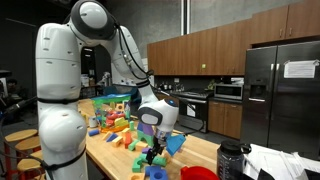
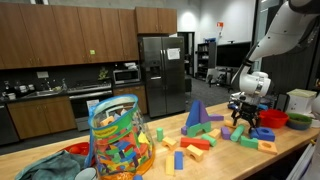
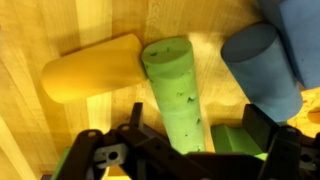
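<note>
Wrist view: gripper [image 3: 190, 135] jaws released, nothing held, poised over the green foam cylinder [image 3: 175, 85] lying flat on the wooden table [image 3: 25, 35]. Long axis runs 11 to 5 o'clock, near end between the fingers. Yellow foam block [image 3: 90, 70] touching at 9 o'clock; blue foam cylinder [image 3: 262, 70] at 2 o'clock.

green cylinder [image 3: 178, 90] covered at its near end by the fingers [image 3: 255, 128], blue block [image 3: 305, 35] cut off by the upper right corner, blocks [image 1: 152, 158] beneath the fingers small in both exterior views
</note>
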### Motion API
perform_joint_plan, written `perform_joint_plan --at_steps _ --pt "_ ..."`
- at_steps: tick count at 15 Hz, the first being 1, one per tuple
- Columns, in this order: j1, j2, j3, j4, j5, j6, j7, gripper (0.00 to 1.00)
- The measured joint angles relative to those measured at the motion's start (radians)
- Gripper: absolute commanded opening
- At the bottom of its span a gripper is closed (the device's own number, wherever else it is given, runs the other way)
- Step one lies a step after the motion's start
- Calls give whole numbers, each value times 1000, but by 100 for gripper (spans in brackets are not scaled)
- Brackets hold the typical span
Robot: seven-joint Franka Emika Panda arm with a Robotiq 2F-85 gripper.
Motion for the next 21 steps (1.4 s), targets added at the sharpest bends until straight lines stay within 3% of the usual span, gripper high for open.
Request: perform_joint_plan --at_steps 8,10,11,13,19,21 --pt "23 48 10 17 0 0 8 100" --pt "23 56 11 32 -2 -1 16 91" --pt "23 59 11 41 -3 -2 18 76" --pt "23 64 11 56 -5 -3 23 66" --pt "23 76 11 86 -9 -6 26 19" --pt "23 78 11 95 -11 -8 27 18"
